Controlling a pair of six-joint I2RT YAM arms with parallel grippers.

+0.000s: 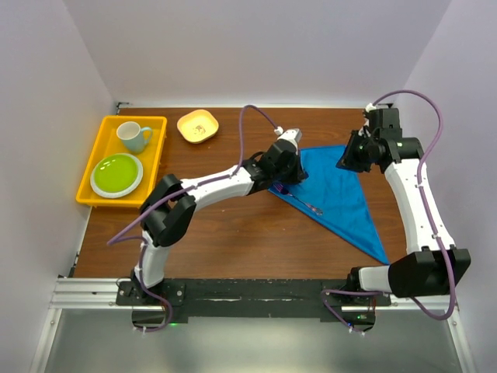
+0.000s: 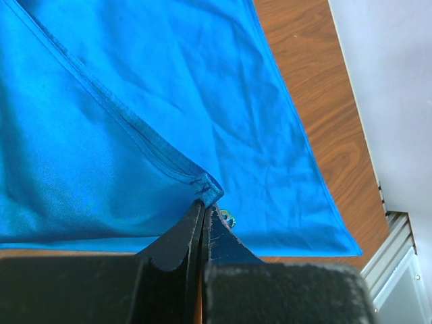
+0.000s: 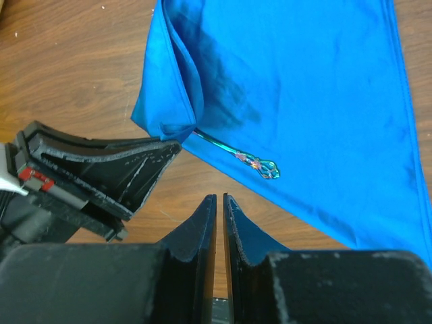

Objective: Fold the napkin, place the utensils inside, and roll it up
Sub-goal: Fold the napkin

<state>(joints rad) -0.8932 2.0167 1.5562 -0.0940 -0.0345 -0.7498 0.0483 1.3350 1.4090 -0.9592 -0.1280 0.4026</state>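
The napkin (image 1: 342, 194) lies on the brown worktop (image 1: 233, 233) right of centre, folded into a long triangle whose narrow tip points toward the near right. The left tool (image 1: 279, 183) sits at the cloth's left corner. In the left wrist view its fingers (image 2: 185, 236) are pressed together, pinching the hemmed, doubled-over corner of the napkin (image 2: 169, 81).

The utensils (image 1: 304, 204) amount to one slim iridescent piece. It lies along the napkin's near left edge, and its handle end (image 3: 246, 158) pokes out from under the lifted fold (the other end shows beside the left tool). A small glint of it (image 2: 228, 218) shows just beside the left fingers.

The right tool (image 1: 345, 162) hangs over the napkin's far edge. In its own view (image 3: 219, 201) the fingers are all but closed, a thin slit between them with nothing in it, and the left tool (image 3: 169, 147) shows at the corner of the napkin (image 3: 304, 88).

At the far left, a yellow tray (image 1: 107, 144) holds a pale mug (image 1: 133, 137) and a green plate (image 1: 116, 174). A small orange bowl (image 1: 197, 126) stands beside it, with a mark inside too small to make out.
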